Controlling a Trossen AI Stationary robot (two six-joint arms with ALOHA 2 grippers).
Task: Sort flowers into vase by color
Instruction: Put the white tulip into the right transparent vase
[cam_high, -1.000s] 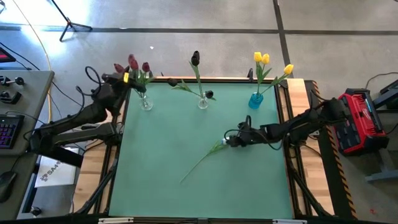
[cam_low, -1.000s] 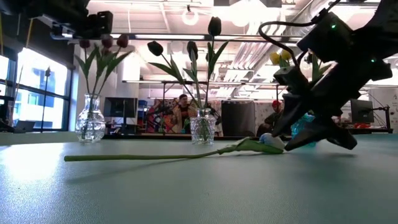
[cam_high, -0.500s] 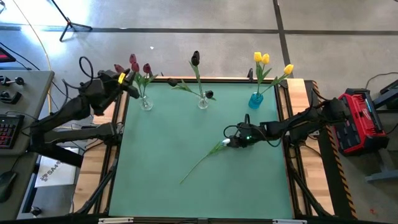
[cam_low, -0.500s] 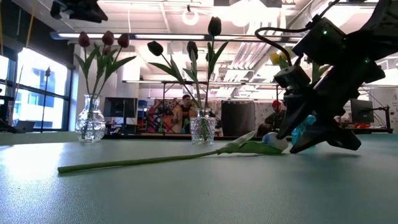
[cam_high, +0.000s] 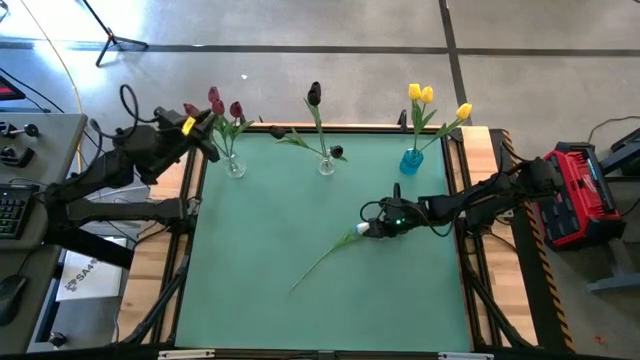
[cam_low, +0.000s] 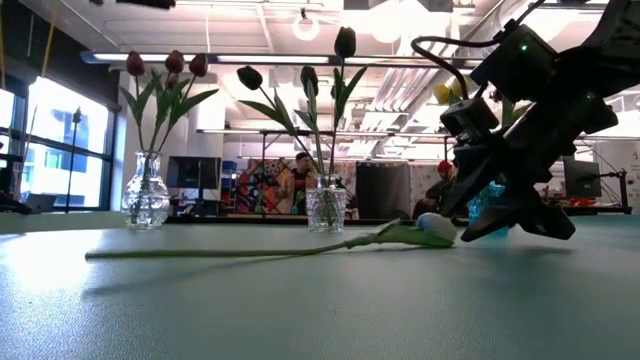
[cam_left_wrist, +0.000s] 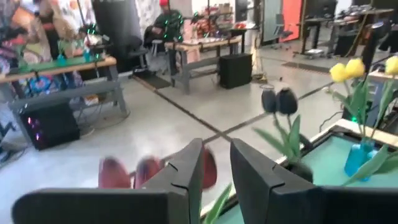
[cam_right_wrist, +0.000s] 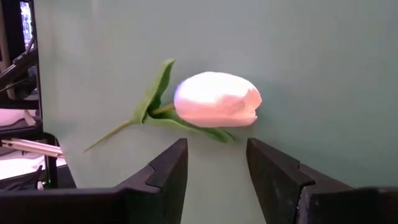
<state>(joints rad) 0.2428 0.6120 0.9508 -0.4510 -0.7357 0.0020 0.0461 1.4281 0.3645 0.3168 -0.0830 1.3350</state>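
A white tulip (cam_high: 330, 252) lies flat on the green table (cam_high: 260, 260), its head (cam_right_wrist: 217, 99) just ahead of my right gripper (cam_right_wrist: 214, 168). That gripper is open and low over the table, with its fingers short of the head. Dark red tulips (cam_high: 215, 102) stand in a clear vase (cam_high: 235, 165) at the far left. Black tulips (cam_low: 343, 45) stand in a middle clear vase (cam_high: 326, 165), and yellow tulips (cam_high: 425, 97) in a blue vase (cam_high: 411, 160). My left gripper (cam_left_wrist: 216, 171) hovers level and high beside the red tulips, narrowly open, with nothing between its fingers.
The three vases stand in a row along the table's far edge. The tulip's long stem (cam_low: 220, 252) runs from the head toward the near left across the table's middle. Wooden rails (cam_high: 160, 270) flank the mat. People and desks show in the room beyond.
My left gripper has risen and drawn back from the red tulips' vase toward the table's left edge, tipping up to level. My right gripper has turned a little on the spot. The white tulip's free stem end has shifted slightly on the table while its head stayed put.
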